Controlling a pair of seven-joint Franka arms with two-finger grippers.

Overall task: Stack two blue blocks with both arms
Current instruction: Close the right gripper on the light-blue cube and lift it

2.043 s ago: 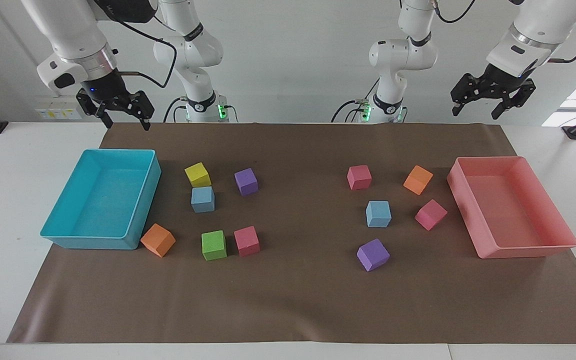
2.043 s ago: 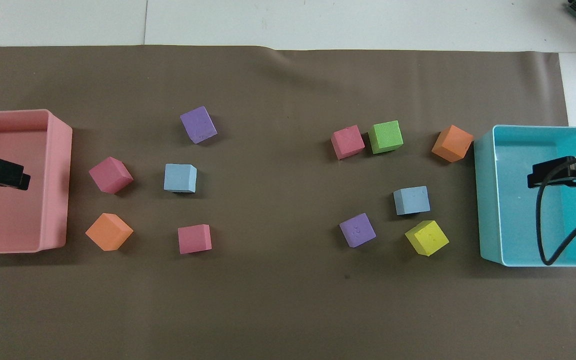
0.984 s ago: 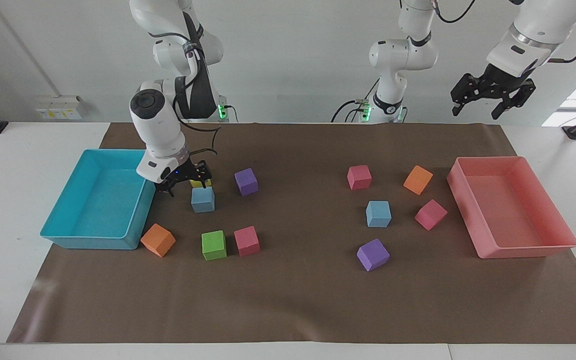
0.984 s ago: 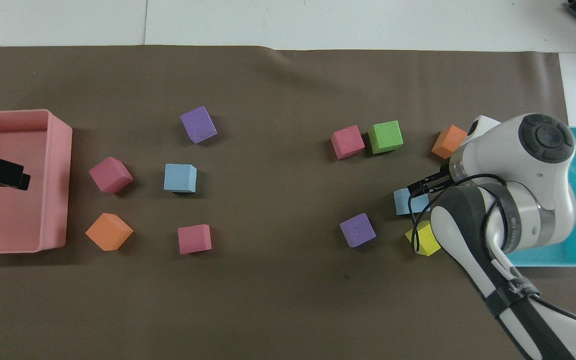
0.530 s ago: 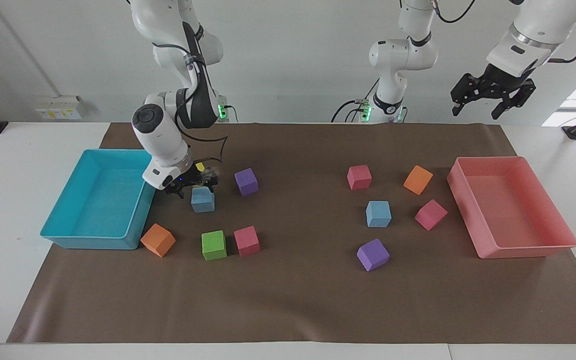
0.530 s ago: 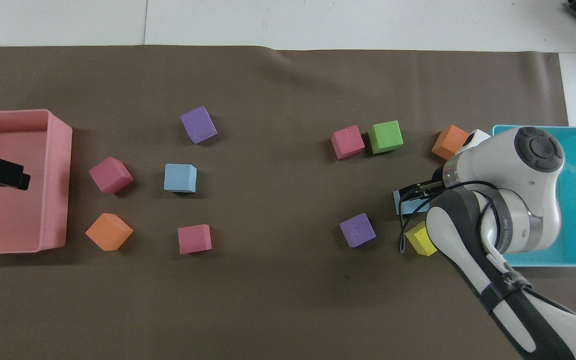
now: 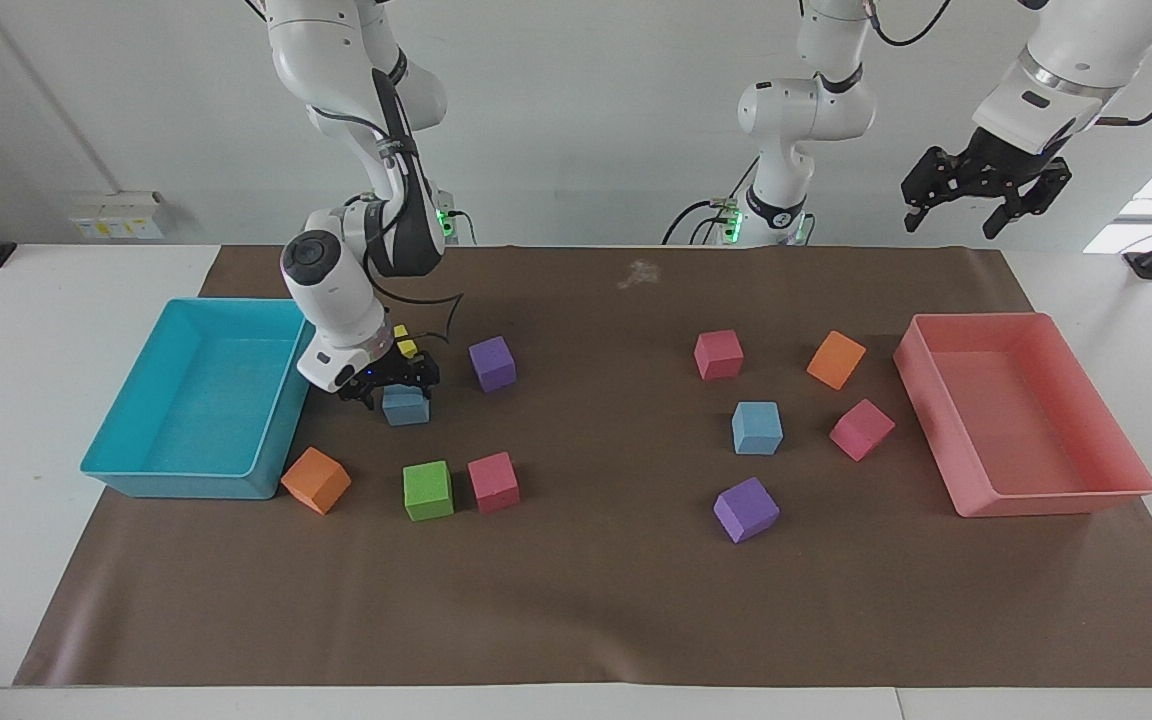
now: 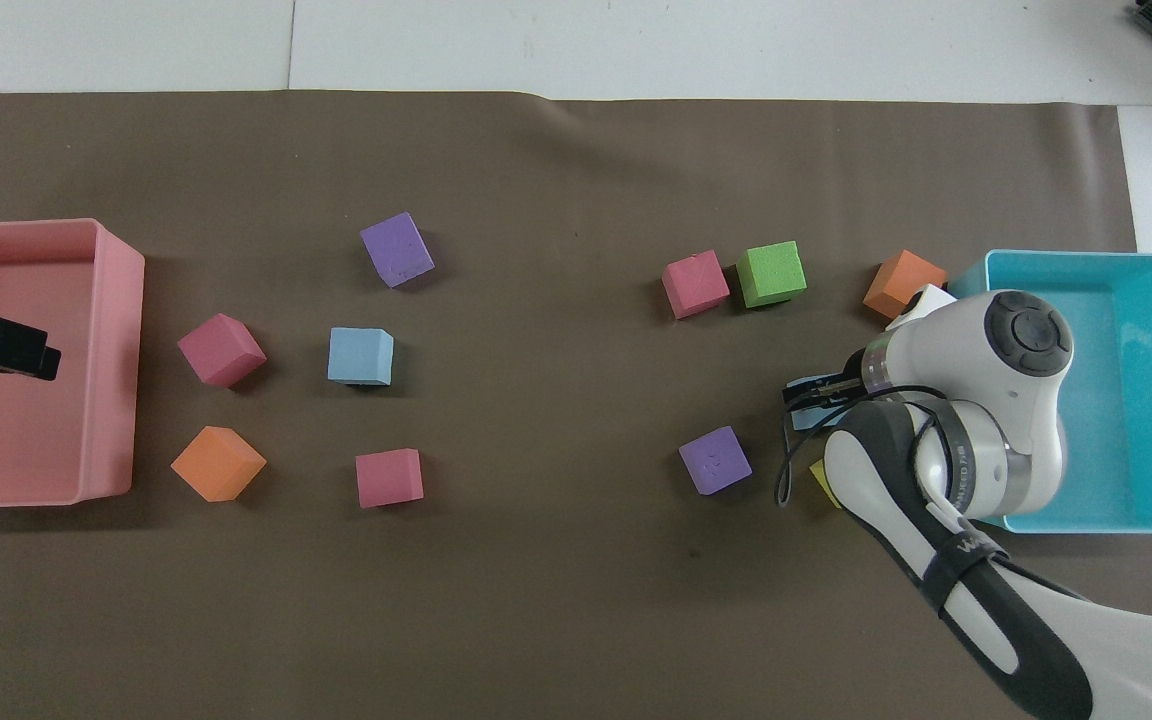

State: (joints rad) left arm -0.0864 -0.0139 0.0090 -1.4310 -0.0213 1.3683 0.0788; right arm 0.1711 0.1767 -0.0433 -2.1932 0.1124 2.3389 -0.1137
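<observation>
One blue block (image 7: pixel 406 412) lies on the brown mat beside the turquoise tray, just farther from the robots than a yellow cube (image 7: pixel 404 342). My right gripper (image 7: pixel 398 395) is down on this block, open, with a finger at either side. In the overhead view the right arm hides most of the block (image 8: pixel 804 414) and the gripper (image 8: pixel 816 395). The second blue block (image 7: pixel 757 428) sits free toward the left arm's end, and it also shows in the overhead view (image 8: pixel 360 356). My left gripper (image 7: pixel 986 195) waits open, high over the pink tray (image 8: pixel 111 400).
The turquoise tray (image 7: pixel 176 485) stands at the right arm's end. Purple (image 7: pixel 492 362), green (image 7: pixel 428 490), pink (image 7: pixel 493 482) and orange (image 7: pixel 316 480) cubes lie around the gripped-at block. Pink (image 7: pixel 718 354), orange (image 7: pixel 836 359), pink (image 7: pixel 861 429) and purple (image 7: pixel 746 509) cubes surround the second block.
My right arm swung in from high over the turquoise tray and came down onto the blue block next to the yellow cube. The left arm has not moved.
</observation>
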